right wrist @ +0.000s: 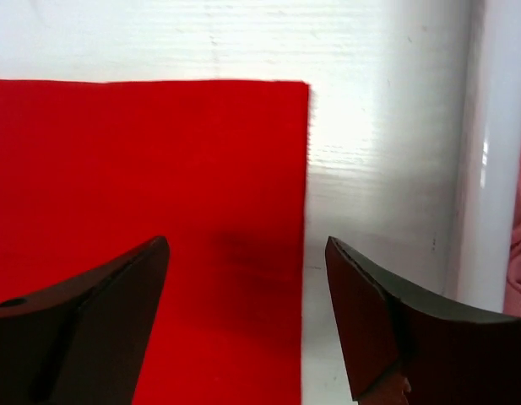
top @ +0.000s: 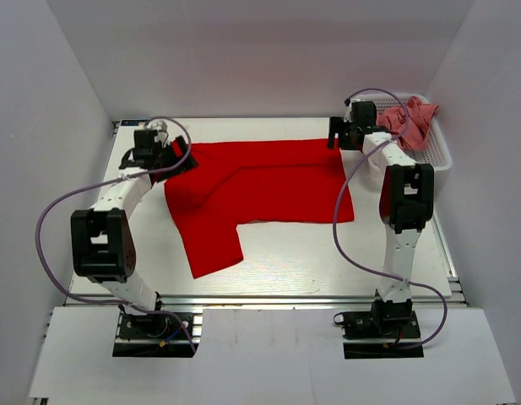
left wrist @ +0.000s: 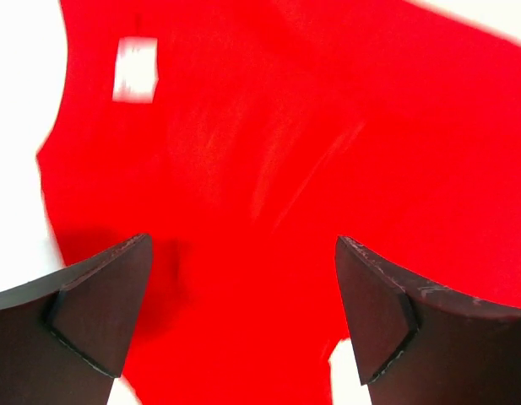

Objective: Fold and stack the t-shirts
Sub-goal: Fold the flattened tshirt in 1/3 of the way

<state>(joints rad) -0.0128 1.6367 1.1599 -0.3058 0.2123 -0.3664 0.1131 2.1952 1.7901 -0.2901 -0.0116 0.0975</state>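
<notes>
Spreading across the middle of the top view, the red t-shirt (top: 260, 190) lies flat on the white table (top: 328, 261). Its upper edge runs nearly straight from left to right, and one piece juts down toward the lower left of the frame. The left gripper (top: 174, 154) sits over the shirt's upper left corner, and the right gripper (top: 334, 137) sits at its upper right corner.

In the left wrist view, the left gripper (left wrist: 243, 243) has its two dark fingers (left wrist: 100, 304) standing well apart at the bottom of the frame, with nothing clamped between them. The red t-shirt (left wrist: 285, 126) fills almost the whole picture beneath them. A small white label (left wrist: 135, 69) shows on the cloth at the upper left, and bare table shows along the left edge.

In the right wrist view, the right gripper (right wrist: 246, 243) is likewise spread wide and holds nothing. The red t-shirt (right wrist: 142, 160) covers the left half of the frame, its straight edge and square corner ending just right of centre, with bare table (right wrist: 378, 126) to the right of it.

In the upper right of the top view, the salmon pink t-shirts (top: 409, 122) lie crumpled in a white mesh basket (top: 437, 156), close behind the right arm. A strip of pink cloth (right wrist: 520, 253) also shows at the right edge of the right wrist view.
</notes>
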